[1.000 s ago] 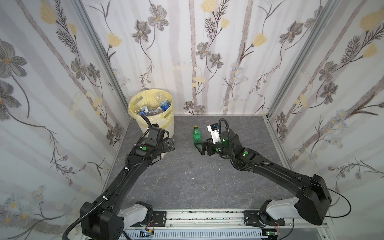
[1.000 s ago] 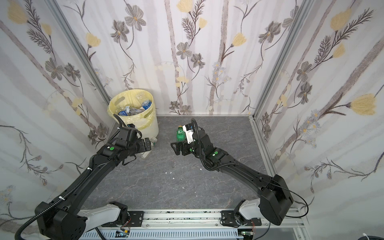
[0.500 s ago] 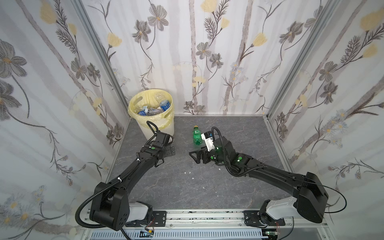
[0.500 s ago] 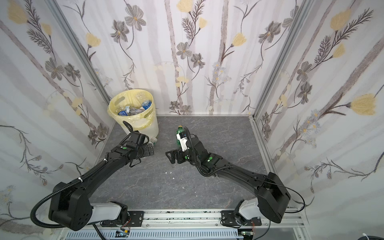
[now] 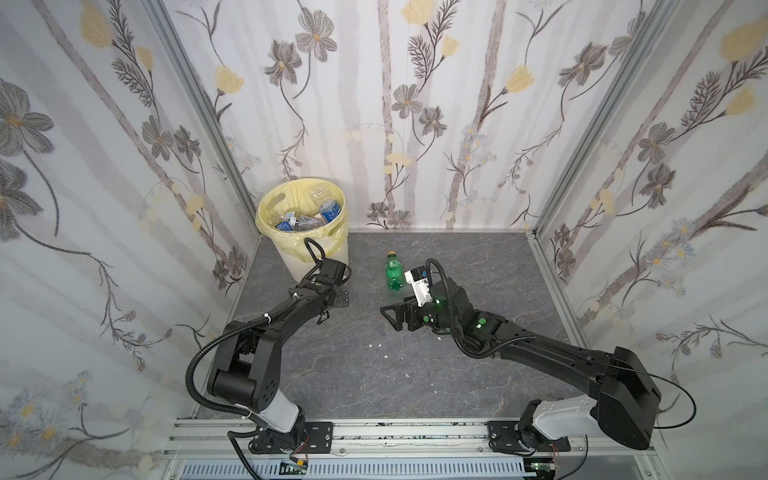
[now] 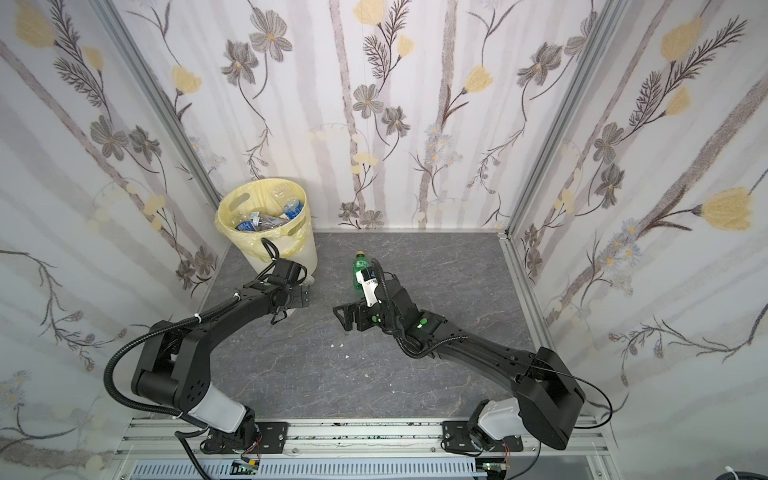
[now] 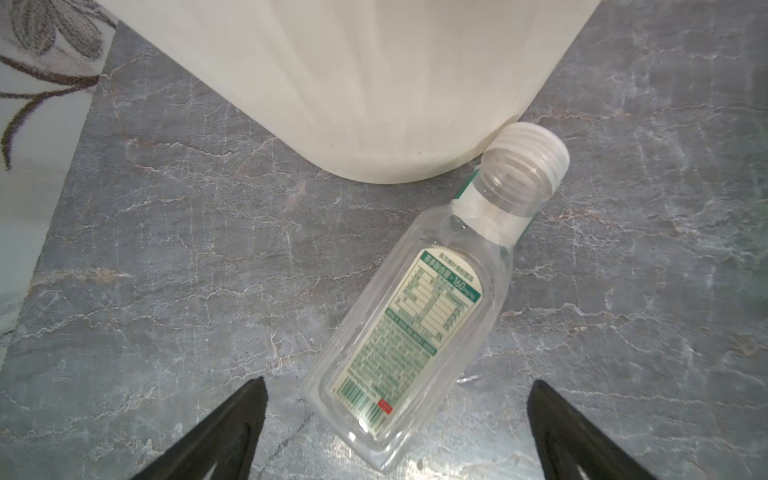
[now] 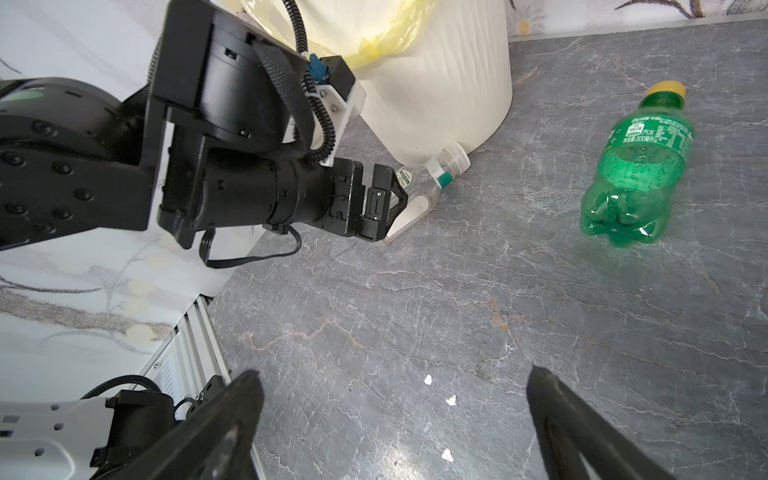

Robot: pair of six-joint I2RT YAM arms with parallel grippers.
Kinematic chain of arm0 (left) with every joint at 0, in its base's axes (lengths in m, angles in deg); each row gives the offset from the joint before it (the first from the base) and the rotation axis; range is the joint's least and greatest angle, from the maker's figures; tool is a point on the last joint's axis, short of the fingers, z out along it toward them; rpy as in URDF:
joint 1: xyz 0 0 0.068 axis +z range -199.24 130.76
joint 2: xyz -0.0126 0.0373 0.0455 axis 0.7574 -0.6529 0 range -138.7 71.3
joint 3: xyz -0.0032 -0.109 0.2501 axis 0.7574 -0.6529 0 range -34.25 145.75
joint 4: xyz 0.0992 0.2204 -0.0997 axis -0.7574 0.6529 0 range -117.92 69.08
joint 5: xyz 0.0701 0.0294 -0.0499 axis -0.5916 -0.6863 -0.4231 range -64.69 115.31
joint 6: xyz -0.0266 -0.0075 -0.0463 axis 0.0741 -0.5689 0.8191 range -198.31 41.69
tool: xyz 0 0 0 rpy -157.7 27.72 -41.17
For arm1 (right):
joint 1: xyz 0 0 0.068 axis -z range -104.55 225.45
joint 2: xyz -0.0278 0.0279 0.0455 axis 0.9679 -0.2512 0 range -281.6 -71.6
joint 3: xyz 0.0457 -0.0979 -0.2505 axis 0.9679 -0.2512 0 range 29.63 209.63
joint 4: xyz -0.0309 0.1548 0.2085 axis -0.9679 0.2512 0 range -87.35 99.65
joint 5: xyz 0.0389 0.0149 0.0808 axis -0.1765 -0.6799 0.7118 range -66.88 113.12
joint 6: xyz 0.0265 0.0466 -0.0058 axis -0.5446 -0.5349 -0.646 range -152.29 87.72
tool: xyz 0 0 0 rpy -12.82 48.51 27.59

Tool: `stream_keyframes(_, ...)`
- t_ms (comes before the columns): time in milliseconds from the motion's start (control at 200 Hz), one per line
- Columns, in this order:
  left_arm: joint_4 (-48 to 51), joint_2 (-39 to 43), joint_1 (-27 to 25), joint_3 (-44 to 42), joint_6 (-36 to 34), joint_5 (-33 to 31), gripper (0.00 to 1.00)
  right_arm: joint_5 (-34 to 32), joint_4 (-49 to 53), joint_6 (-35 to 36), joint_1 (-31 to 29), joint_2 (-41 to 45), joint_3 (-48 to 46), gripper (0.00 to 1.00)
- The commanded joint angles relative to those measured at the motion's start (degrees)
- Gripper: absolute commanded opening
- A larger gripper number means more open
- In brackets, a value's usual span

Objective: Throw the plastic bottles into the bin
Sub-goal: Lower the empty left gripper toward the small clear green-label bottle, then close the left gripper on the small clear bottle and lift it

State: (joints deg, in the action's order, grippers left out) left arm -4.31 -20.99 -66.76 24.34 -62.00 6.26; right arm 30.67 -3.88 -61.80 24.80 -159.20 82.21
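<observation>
At the far left corner stands the bin (image 5: 341, 251), and several clear plastic bottles with blue labels (image 5: 309, 217) lie already inside its yellow bag. Two bottles are not yet thrown. The left gripper (image 7: 397, 388) hangs low in front of the bin, its jaws spread wide and empty. Between them lies a clear flat bottle with a white cap (image 7: 411, 328), on its side and with the cap close against the foot of the bin. I judge this the approach to a grasp. Next it must come down over the body, perhaps turn a little because the bottle lies oblique, close, then lift high over the rim. More to the right a green bottle with a yellow cap (image 5: 394, 274) lies on the grey floor. The right gripper (image 8: 392, 374), also wide and empty, is near but points beside it.
</observation>
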Motion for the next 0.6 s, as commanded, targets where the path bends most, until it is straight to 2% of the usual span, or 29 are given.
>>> stream_keyframes(0,-1.0,-2.8,0.1,1.3,-1.8,-1.8,1.0,0.4,-4.8,-1.0,0.2,0.9,-1.2,1.0)
stream_keyframes(210,-0.9,-7.1,-0.3,2.7,-1.0,-0.5,1.0,1.5,-4.8,-1.1,0.7,2.2,-2.7,1.0)
stream_keyframes(495,-0.9,-7.4,-2.3,2.2,0.0,1.4,1.0,1.5,-2.8,-0.4,2.4,4.4,-3.7,1.0)
stream_keyframes(595,-1.0,-8.0,-3.5,2.4,1.3,3.1,0.96,1.6,-2.4,-0.5,2.6,4.7,-3.6,1.0)
